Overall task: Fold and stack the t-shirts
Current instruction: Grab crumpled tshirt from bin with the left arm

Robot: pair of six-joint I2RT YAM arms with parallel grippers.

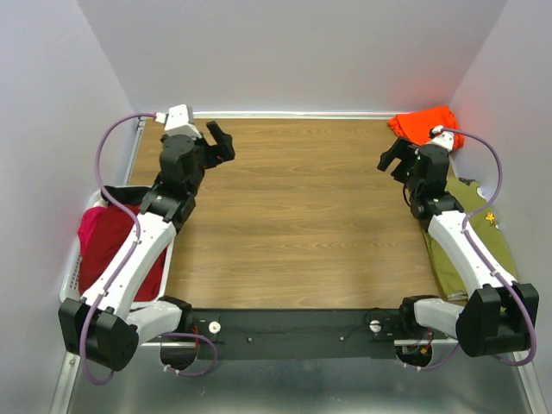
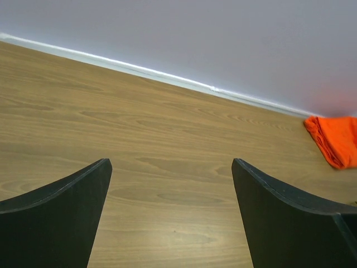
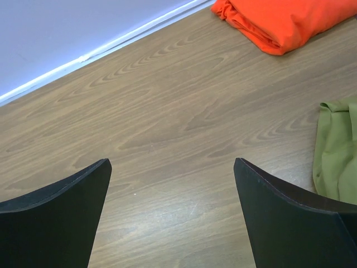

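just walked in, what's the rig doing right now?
Nothing is being handled. The left gripper and the right gripper both hang open and empty above the bare middle of the wooden table. A bright orange cloth t-shirt lies folded in the far right corner. An olive green cloth t-shirt lies along the right edge, partly under the right arm. A dark red cloth t-shirt sits bunched in the white plastic basket on the left, not yet folded.

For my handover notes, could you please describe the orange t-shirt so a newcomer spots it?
Find the far right corner of the wooden table. The orange t-shirt lies folded there; its vivid colour separates it from the dull olive shirt nearer.
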